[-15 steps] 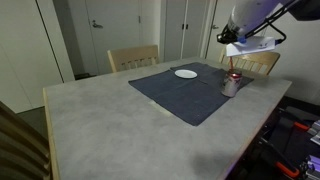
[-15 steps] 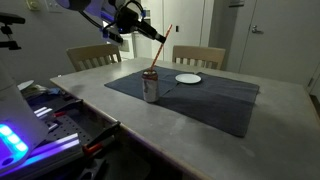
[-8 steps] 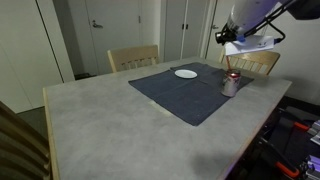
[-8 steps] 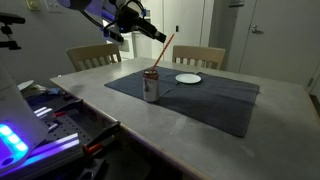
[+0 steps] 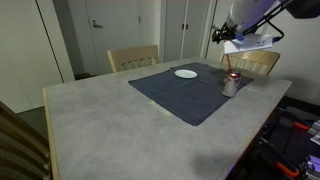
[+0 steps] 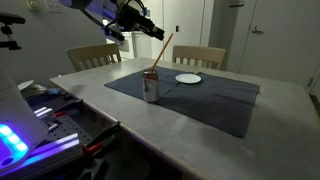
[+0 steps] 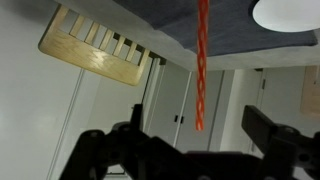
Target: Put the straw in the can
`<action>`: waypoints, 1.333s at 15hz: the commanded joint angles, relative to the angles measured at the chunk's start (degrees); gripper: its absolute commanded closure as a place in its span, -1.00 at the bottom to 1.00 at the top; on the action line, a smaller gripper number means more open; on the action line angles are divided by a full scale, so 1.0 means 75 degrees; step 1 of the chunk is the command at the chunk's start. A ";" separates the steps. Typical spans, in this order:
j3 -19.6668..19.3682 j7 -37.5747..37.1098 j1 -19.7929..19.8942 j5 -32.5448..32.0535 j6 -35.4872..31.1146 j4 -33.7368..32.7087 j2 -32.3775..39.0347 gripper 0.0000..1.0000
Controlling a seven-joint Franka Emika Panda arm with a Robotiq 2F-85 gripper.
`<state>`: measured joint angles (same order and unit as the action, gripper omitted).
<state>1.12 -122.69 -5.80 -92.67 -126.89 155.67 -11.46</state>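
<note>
The silvery can (image 6: 151, 87) (image 5: 231, 86) stands at one edge of a dark cloth. The thin red-orange straw (image 6: 163, 50) has its lower end in the can and leans up toward my gripper, top end free. In the wrist view the straw (image 7: 202, 60) runs down the middle and ends between my fingers without touching them. My gripper (image 6: 150, 27) (image 5: 226, 35) (image 7: 199, 140) hovers above the can, open and holding nothing.
A white round plate (image 6: 188, 78) (image 5: 186, 73) (image 7: 295, 12) lies on the dark cloth (image 6: 215, 100) (image 5: 185, 98) beyond the can. Wooden chairs (image 6: 200, 55) (image 5: 133, 57) (image 7: 95, 50) stand at the table's far side. Doors line the wall behind.
My jaws went from shut on the straw to wide open. The straw's top has tipped slightly away from the fingers and now rests in the can by itself.
</note>
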 commanded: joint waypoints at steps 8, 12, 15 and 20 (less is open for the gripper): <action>0.0040 0.2482 -0.0031 0.0928 0.0380 -0.0267 -0.0847 -1.00; 0.0045 0.4078 -0.0143 0.1825 0.0274 -0.0361 -0.1303 -1.00; -0.0099 0.5226 -0.0261 0.2568 -0.0287 -0.0490 -0.1582 -1.00; -0.0292 0.7667 -0.0412 0.4831 -0.1489 -0.0688 -0.1756 -1.00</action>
<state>0.28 -75.33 -8.09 -65.05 -133.82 151.51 -24.51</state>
